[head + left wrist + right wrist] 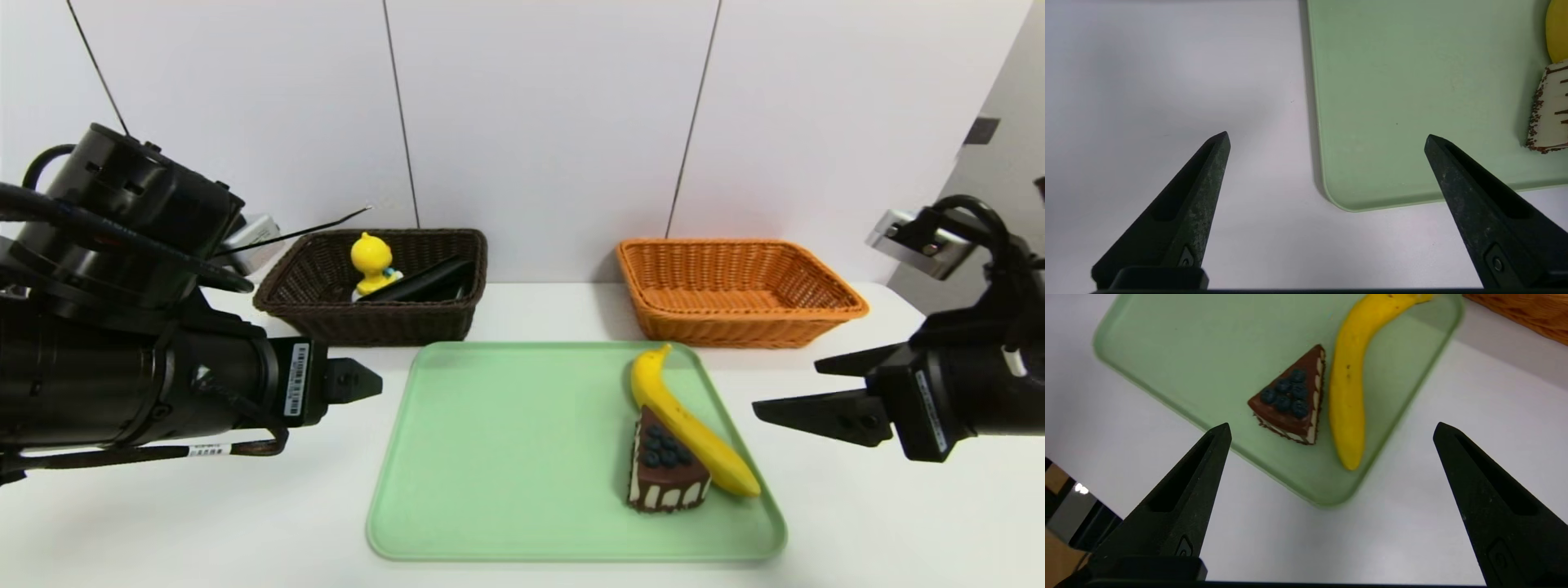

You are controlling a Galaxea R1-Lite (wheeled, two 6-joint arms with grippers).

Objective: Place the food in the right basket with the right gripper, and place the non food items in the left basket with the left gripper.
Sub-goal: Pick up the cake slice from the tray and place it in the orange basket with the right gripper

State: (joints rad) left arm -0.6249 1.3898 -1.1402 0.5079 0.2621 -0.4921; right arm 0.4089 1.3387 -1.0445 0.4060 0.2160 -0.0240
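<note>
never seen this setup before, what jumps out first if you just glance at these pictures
The pale green tray in the middle of the white table stands out, with a yellow banana and a chocolate cake wedge touching side by side at its right end. Behind it sit two woven baskets: the dark brown basket on the left holds a yellow duck toy, while the orange basket on the right shows nothing inside. Both the left gripper and right gripper hang open over the table.

Woven wicker baskets (739, 290) – smooth matt plastic tray (506, 457) – glossy banana (690, 433).

No readable text; white barcode stickers on left arm (299, 378) and right arm (929, 411), print too small.
</note>
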